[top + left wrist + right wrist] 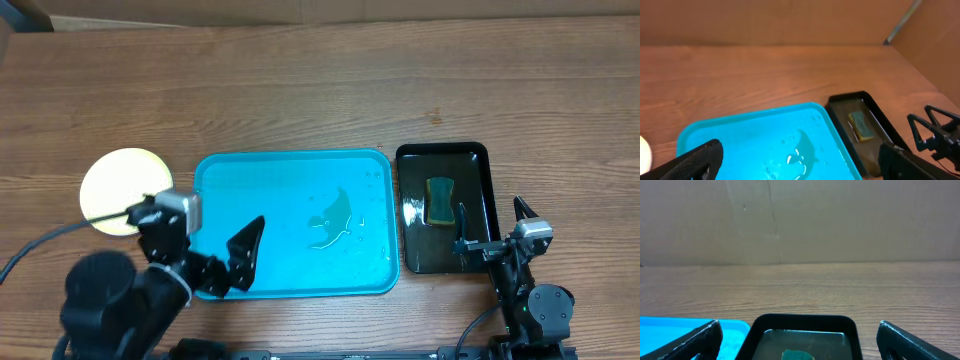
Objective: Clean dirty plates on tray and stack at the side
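Note:
The turquoise tray (270, 190) lies mid-table with no plate on it, only a small puddle (332, 222). To its left, off the tray, rest the plates (118, 188), pale yellow on top; my left arm covers their lower right edge, and how many lie there I cannot tell. My left gripper (225, 265) hangs open over the tray's near left corner, nothing between its fingers (695, 162). My right gripper (490, 225) is open at the near right of the black tray (440, 150), holding nothing.
A green and yellow sponge (440, 200) lies in shallow water inside the black tray, just right of the turquoise tray. A cardboard wall stands behind the wooden table (320, 90). A cable (40, 245) trails from the left arm.

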Motion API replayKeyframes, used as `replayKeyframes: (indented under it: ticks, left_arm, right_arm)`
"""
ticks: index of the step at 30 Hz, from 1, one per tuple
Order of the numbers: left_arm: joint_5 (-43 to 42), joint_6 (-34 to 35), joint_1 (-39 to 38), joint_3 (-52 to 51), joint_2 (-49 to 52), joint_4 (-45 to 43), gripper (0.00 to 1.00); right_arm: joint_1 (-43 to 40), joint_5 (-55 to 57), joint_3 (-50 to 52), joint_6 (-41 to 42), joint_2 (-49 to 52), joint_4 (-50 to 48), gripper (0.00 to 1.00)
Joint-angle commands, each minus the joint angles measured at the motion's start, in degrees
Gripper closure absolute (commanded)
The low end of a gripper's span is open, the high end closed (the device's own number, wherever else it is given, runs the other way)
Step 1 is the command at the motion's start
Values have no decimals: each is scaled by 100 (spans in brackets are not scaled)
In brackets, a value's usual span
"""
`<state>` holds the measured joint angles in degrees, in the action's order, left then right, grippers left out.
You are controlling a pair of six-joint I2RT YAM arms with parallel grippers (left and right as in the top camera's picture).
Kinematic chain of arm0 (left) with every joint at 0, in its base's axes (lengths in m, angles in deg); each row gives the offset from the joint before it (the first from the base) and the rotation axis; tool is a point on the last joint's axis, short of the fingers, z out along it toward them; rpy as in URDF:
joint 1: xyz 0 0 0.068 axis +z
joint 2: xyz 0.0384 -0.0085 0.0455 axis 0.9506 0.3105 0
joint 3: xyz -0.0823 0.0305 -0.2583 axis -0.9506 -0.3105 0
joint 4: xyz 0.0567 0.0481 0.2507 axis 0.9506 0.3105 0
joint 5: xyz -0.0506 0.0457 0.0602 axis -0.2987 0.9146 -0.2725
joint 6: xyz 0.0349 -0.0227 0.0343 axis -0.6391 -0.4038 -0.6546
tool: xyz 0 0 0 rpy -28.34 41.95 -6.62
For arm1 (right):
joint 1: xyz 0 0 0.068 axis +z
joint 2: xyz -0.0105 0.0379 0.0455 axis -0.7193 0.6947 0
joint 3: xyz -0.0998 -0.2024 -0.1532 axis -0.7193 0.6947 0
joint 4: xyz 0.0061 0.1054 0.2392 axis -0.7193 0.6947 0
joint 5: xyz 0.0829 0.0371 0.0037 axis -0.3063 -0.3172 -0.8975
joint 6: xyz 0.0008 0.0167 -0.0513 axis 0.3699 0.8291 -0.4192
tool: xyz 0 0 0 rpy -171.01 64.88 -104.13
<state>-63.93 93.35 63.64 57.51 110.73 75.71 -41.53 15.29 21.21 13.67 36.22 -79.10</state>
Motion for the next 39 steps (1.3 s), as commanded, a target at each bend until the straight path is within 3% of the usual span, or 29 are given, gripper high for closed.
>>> replayKeyframes:
  ticks: [1, 6, 15, 20, 32, 39]
  left_arm:
    - [225, -111, -4, -369, -313, 22, 0]
    - [190, 223, 0, -1543, -931, -1335, 0]
    - [328, 284, 0, -3536, -1947, -5377, 0]
    - [807, 289, 0, -4474, -2514, -6601, 0]
    - [1541, 575, 372, -5525, -3248, -6782, 0]
    - [1576, 1327, 734, -6137, -3248, -6769, 0]
  right_arm:
    - [-48, -35, 59, -42, -57, -17, 0]
    - [-48, -35, 59, -42, -57, -17, 0]
    - [-48, -35, 59, -42, -57, -17, 0]
    - [-48, -35, 59, -42, -57, -17, 0]
    - [-48, -35, 59, -42, -57, -17, 0]
    - [-48, -35, 59, -42, -57, -17, 0]
